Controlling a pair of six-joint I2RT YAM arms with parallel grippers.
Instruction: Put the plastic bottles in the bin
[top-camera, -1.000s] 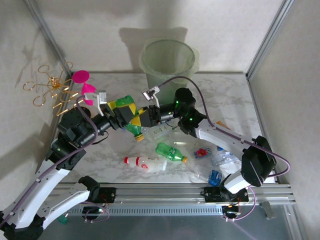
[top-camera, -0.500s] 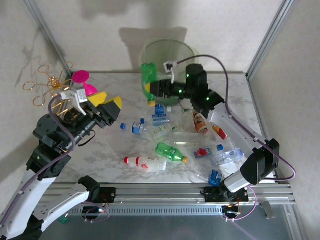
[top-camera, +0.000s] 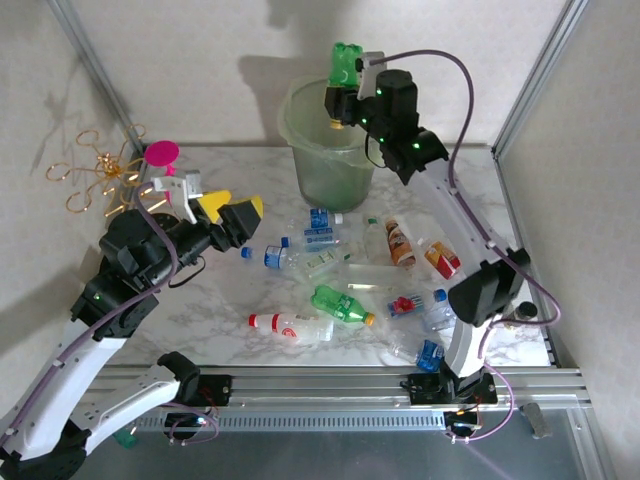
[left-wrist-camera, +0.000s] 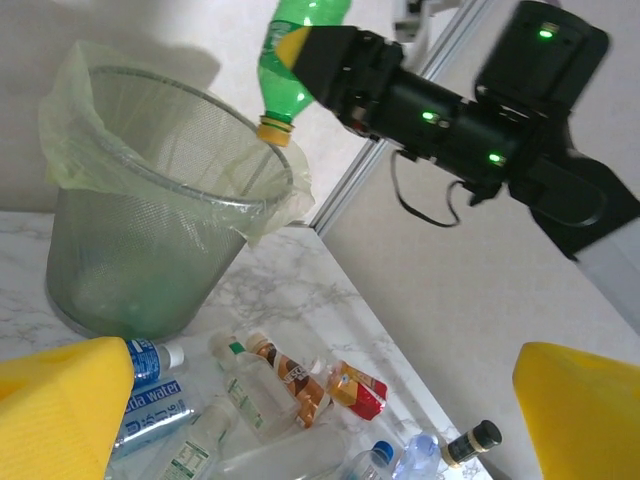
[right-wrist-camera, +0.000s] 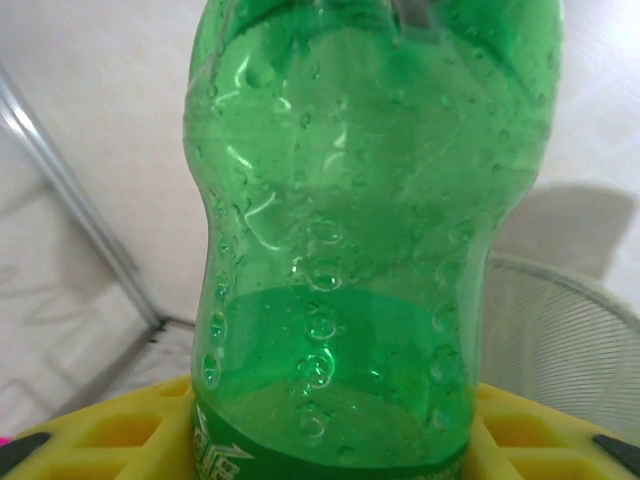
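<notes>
Marble table (top-camera: 262, 165), white walls. Right claw (top-camera: 338, 98): clamped on green bottle (top-camera: 346, 62), axis upright, cap down; bin (top-camera: 300, 128) mouth just below. Left claw (top-camera: 232, 206): wide, empty, farther off.

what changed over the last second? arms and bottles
The right tool, shut on the green bottle, carried it from high over the table back and a little up; it now hangs cap-down over the bin. The left tool, open, stayed about where it was. Nothing has been dropped in yet. Unchanged: the bin, the loose bottles, the pink ornament.
</notes>
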